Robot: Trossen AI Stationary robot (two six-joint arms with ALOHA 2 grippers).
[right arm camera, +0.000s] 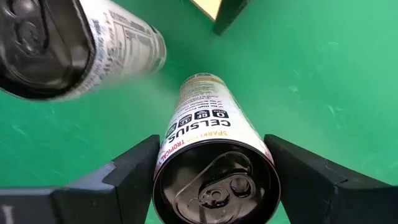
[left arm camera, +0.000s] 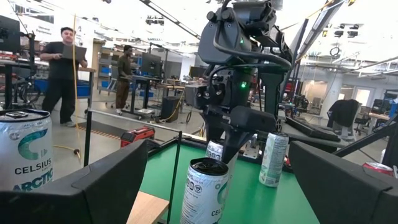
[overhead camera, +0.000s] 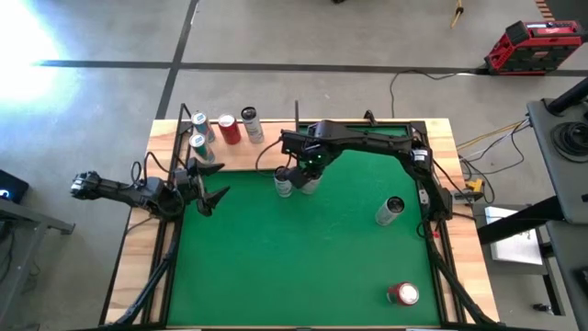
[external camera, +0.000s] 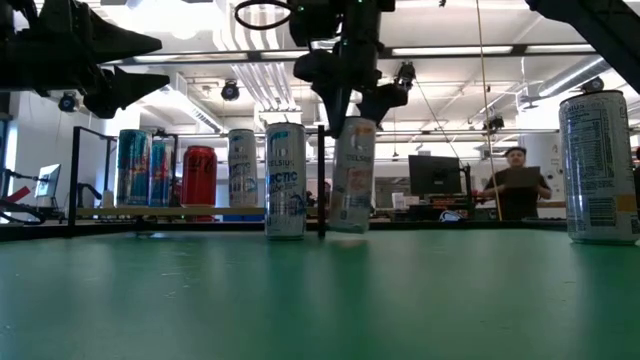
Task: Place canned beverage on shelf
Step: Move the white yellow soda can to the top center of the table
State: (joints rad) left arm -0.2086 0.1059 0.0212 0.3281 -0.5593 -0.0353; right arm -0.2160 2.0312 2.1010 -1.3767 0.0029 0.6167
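My right gripper (overhead camera: 308, 175) is shut on a white Celsius can (external camera: 352, 175) on the green mat (overhead camera: 303, 257), just near of the shelf. A second white Celsius can (external camera: 285, 180) stands upright on the mat right beside it. The light-wood shelf (overhead camera: 239, 152) at the table's far left carries several upright cans (overhead camera: 227, 127). My left gripper (overhead camera: 216, 182) is open and empty, hovering by the shelf's near edge, left of the two cans. My right gripper pinches the can just below its top rim (right arm camera: 163, 163), one finger (right arm camera: 124, 171) on each side. The fingers come from above, pointing down. The can tilts a little and its base (external camera: 348, 230) is at the mat; whether it is clear, I cannot tell.
Another silver can (overhead camera: 390, 210) is on the mat at the right, and a red can (overhead camera: 401, 294) lies near the front right corner. Black frame rods (overhead camera: 296, 115) stand at the shelf's edges. People stand in the room beyond the table (external camera: 515, 185).
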